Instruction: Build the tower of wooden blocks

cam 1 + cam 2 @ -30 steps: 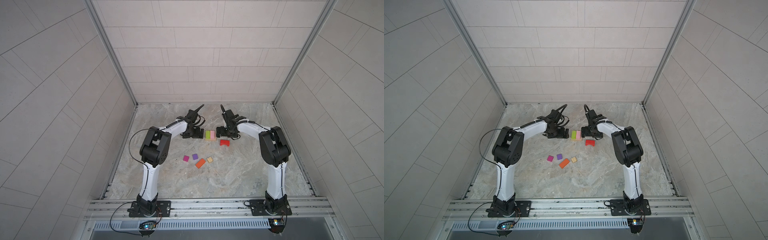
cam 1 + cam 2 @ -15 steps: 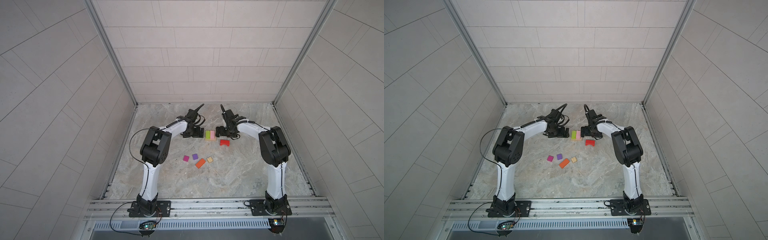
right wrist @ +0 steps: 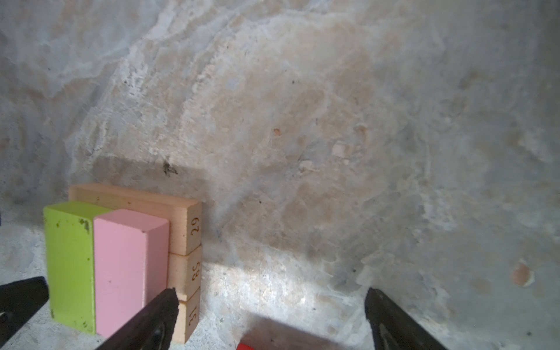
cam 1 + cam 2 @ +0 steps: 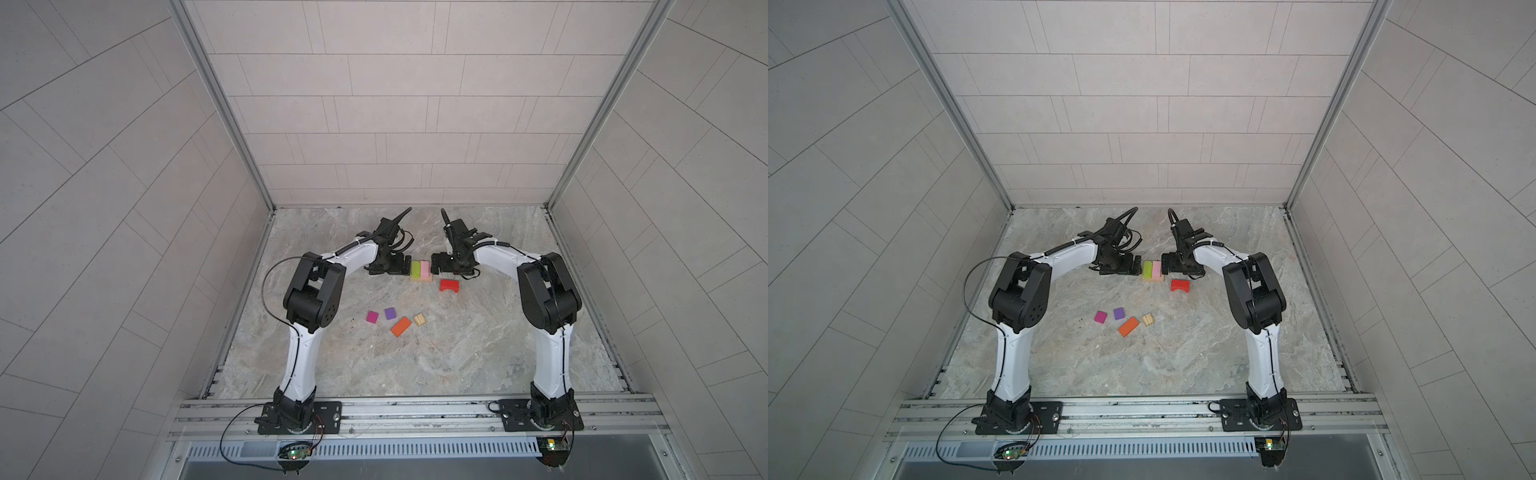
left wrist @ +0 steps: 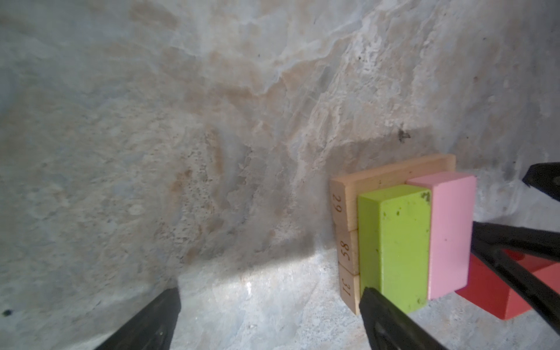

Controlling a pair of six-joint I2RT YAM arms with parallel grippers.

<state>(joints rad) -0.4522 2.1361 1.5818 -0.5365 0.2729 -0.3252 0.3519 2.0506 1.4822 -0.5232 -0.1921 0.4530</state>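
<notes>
Change: none noted; tower [image 4: 419, 271] stalled at green-pink layer
Left gripper [image 4: 402, 266]: wide, empty; 9 o'clock of tower
Right gripper [image 4: 437, 264]: wide, empty; 3 o'clock

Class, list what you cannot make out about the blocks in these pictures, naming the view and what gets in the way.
Red arch: right wrist view, cut off by the picture's edge.
Tan bars: left wrist view, tops mostly hidden under the green block and pink block.
Ridged tan piece: both top views, too small to count ridges.
</notes>
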